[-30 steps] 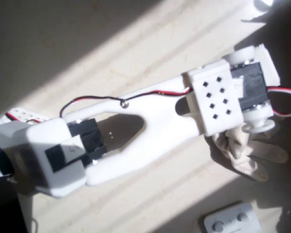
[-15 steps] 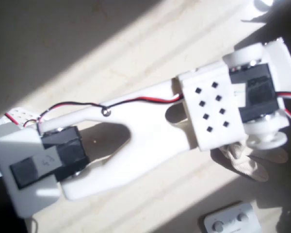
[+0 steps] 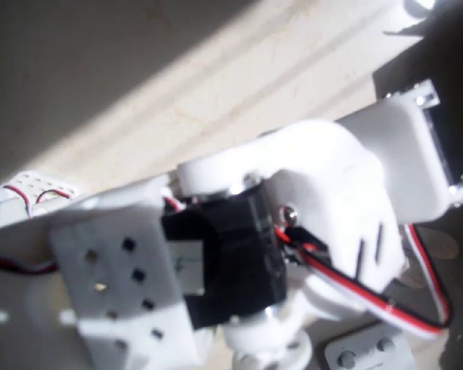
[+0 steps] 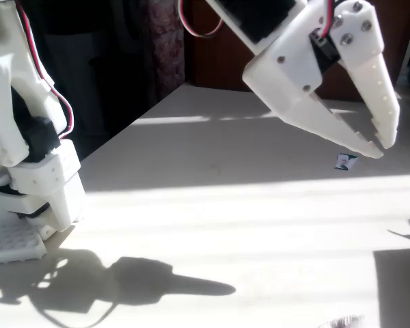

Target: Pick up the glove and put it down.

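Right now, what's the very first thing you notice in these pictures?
The big white tool hangs high at the fixed view's upper right, tips nearly together, holding nothing. Its dark shadow stretches across the sunny table below. A tiny card lies far back.

I've raised the white plastic arm [image 3: 309, 231] well up off the pale tabletop [image 3: 177, 100]; in the overhead view it now looms close under the camera, covering the spot near the right edge where the cream fabric glove showed before.
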